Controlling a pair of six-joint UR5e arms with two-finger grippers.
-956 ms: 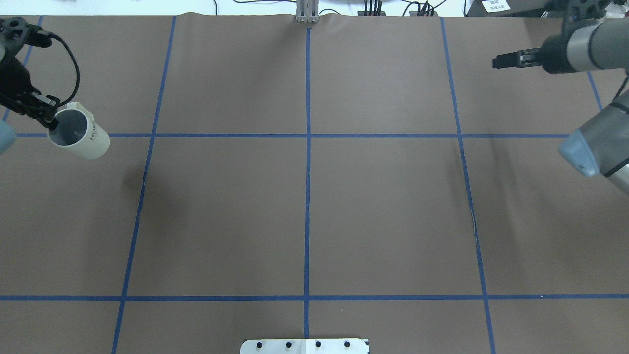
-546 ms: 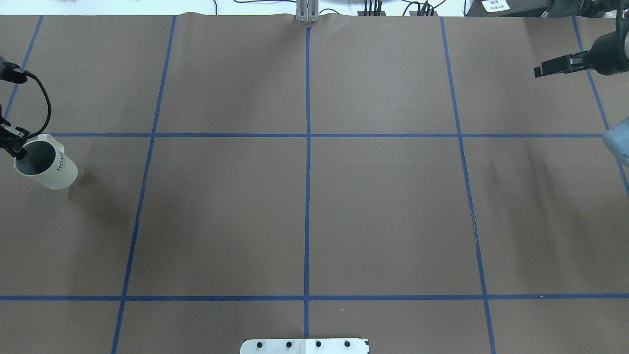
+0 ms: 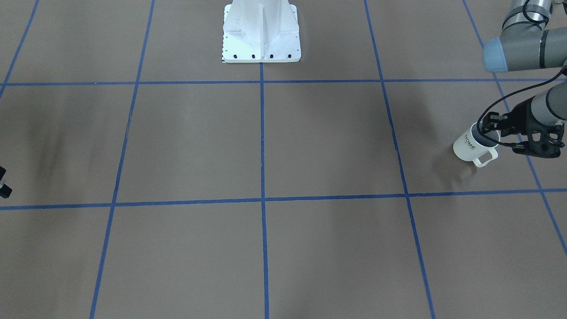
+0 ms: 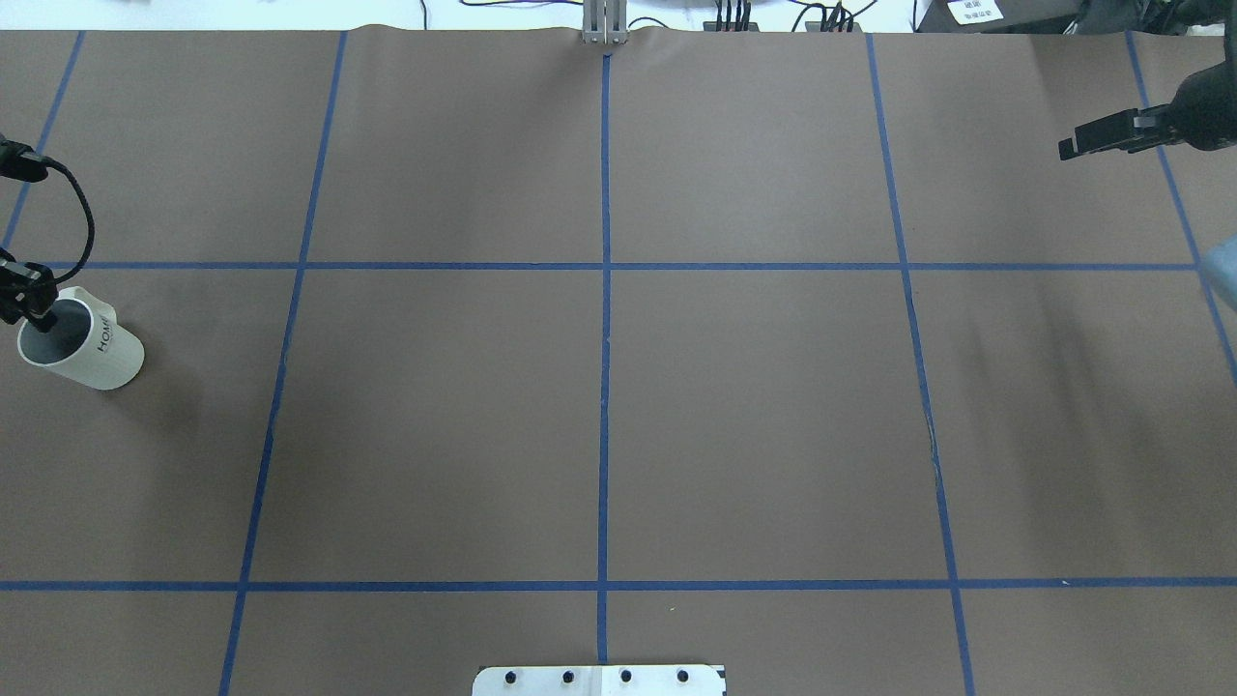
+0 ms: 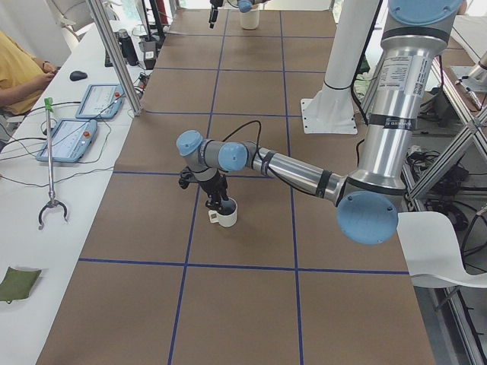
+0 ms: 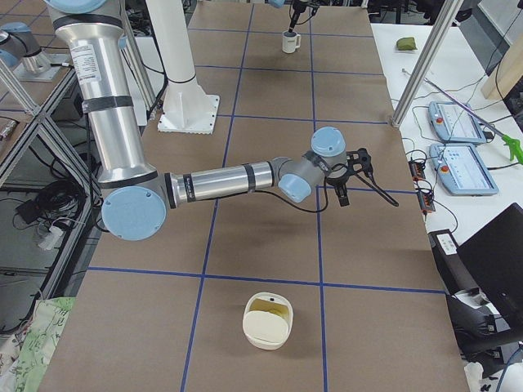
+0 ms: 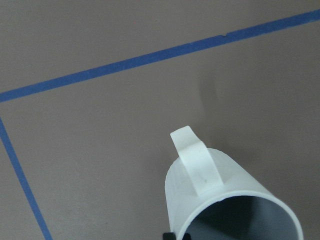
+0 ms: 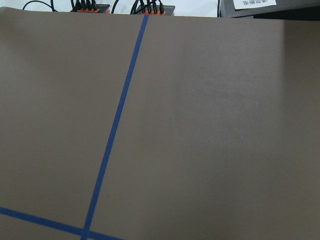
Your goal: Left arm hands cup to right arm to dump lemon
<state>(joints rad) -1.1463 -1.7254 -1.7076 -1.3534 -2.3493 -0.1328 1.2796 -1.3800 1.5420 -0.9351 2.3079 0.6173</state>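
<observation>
The off-white cup (image 4: 92, 350) with black "HOME" lettering is at the table's far left, standing upright on the surface. My left gripper (image 4: 34, 307) is opening at its rim, with one finger inside the mouth. The cup also shows in the front-facing view (image 3: 470, 146), the exterior left view (image 5: 227, 214) and the left wrist view (image 7: 220, 197). What shows of its inside is grey and bare. The lemon is not in view. My right gripper (image 4: 1075, 147) hangs far off over the back right of the table, seen edge-on, and holds nothing.
A cream rounded container (image 6: 267, 321) with a yellowish inside sits on the table's right end, near the exterior right camera. The white robot base (image 3: 261, 31) stands at the middle of the robot's side. Blue tape lines grid the brown table.
My left gripper has carried the cup down and toward the robot's side along the left edge. My right arm has drawn back to the right.
</observation>
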